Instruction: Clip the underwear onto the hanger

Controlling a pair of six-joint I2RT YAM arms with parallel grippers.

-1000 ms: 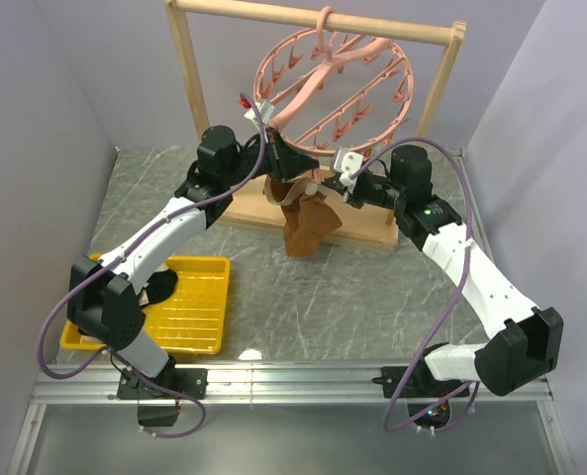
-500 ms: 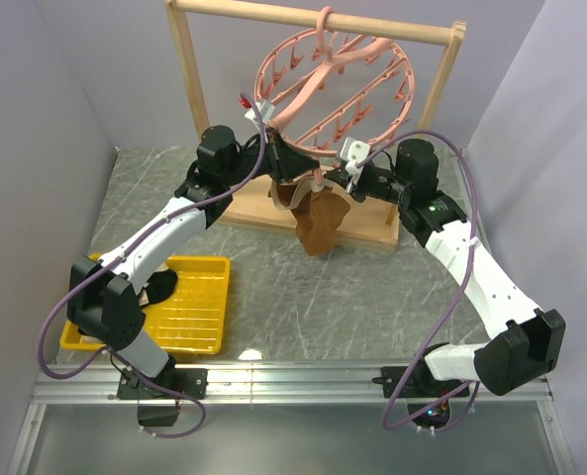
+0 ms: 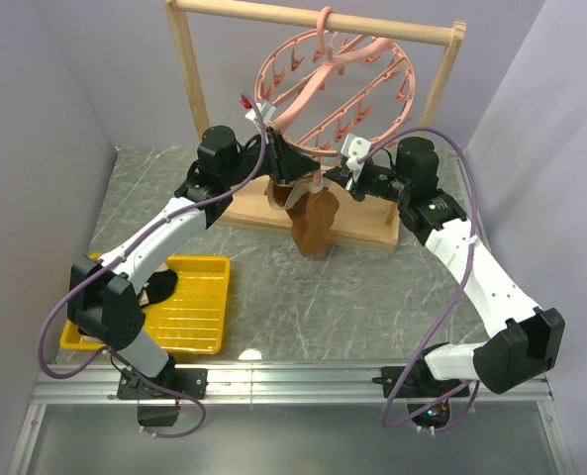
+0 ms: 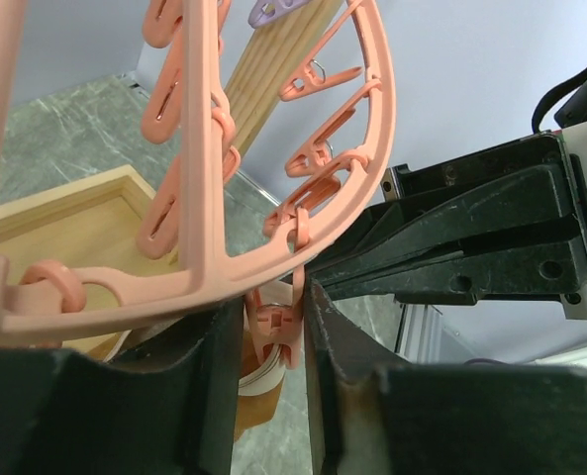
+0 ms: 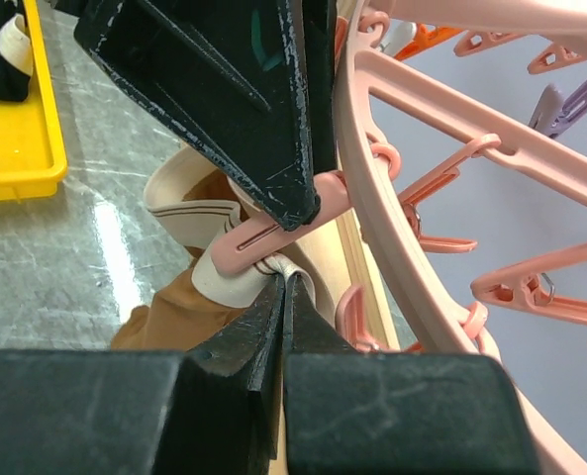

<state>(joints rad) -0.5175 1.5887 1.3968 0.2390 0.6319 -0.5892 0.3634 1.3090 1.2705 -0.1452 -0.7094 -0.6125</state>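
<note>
The pink hanger (image 3: 303, 96) hangs from the rack's top bar. The brown underwear (image 3: 313, 223) dangles below its lower rim. In the left wrist view my left gripper (image 4: 271, 346) straddles one clip (image 4: 273, 332), its fingers slightly parted on either side. That clip (image 5: 263, 237) bites the pale waistband (image 5: 229, 282). My right gripper (image 5: 283, 287) is shut on a fold of the waistband just under the clip, close against the left finger (image 5: 234, 89). From above, the left gripper (image 3: 291, 163) and right gripper (image 3: 331, 178) meet under the ring.
The wooden rack (image 3: 189, 99) stands at the back, its base board behind the underwear. A yellow tray (image 3: 199, 307) with a black garment (image 3: 157, 289) lies at the front left. Grey walls close in both sides.
My left fingers have parted off the clip, which now grips the waistband. The right gripper rose toward the ring, and the underwear swung a little left.
</note>
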